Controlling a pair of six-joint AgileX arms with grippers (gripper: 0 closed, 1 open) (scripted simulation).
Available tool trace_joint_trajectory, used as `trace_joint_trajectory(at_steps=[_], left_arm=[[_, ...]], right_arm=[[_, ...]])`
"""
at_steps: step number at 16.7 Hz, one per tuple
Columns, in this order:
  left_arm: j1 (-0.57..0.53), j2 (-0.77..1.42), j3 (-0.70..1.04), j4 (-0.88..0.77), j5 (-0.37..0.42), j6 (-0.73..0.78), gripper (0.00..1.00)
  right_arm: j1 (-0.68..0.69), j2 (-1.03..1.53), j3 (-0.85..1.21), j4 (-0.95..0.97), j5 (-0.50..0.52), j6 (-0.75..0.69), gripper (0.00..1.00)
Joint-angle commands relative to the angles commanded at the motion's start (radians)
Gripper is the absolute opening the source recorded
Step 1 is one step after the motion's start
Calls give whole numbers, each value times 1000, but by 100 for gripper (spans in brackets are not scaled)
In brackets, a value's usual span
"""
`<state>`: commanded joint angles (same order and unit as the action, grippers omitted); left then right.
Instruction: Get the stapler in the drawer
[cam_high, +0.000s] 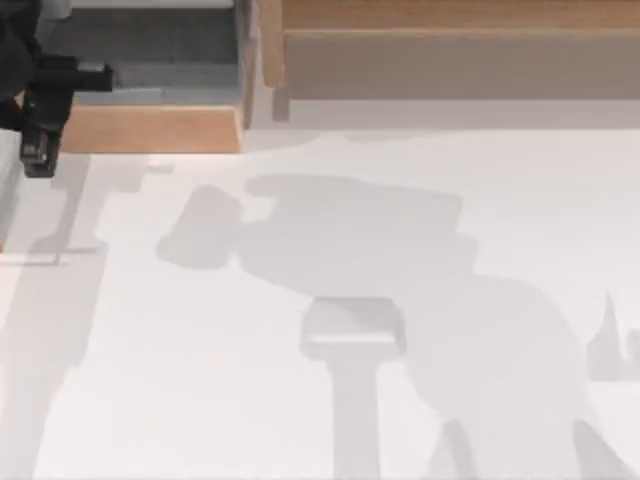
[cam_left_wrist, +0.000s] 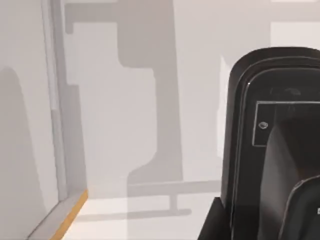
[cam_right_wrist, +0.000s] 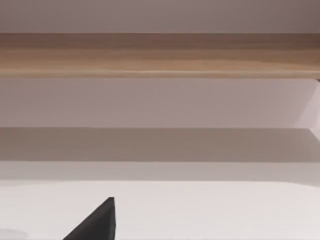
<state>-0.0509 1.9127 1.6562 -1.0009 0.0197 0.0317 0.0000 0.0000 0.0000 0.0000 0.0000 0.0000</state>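
The drawer (cam_high: 150, 128) stands open at the back left, its tan front panel facing the table and its grey floor (cam_high: 150, 45) showing behind it. My left gripper (cam_high: 45, 100) hangs at the drawer's front left corner, by the table's left edge. Seen close up in the left wrist view, the black stapler (cam_left_wrist: 272, 125), with a rounded end and an outlined label, sits held in my left gripper (cam_left_wrist: 295, 200) above the white table. A black tip of my right gripper (cam_right_wrist: 100, 222) faces the wooden shelf unit (cam_right_wrist: 160, 55).
The wide brown-wood shelf unit (cam_high: 450, 40) runs along the back right, just right of the drawer. A grey panel with a tan edge (cam_left_wrist: 67, 217) shows in the left wrist view. Arm shadows lie across the white table (cam_high: 330, 400).
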Motion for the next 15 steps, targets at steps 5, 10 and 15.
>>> trace_joint_trajectory(at_steps=[5, 10, 15], left_arm=[[183, 188, 374, -141, -21, 148, 0], [347, 470, 670, -285, -37, 260, 0], [384, 674, 817, -392, -17, 325, 0]], right_arm=[[0, 0, 0, 0, 0, 0, 100], [0, 0, 0, 0, 0, 0, 100], [0, 0, 0, 0, 0, 0, 100]])
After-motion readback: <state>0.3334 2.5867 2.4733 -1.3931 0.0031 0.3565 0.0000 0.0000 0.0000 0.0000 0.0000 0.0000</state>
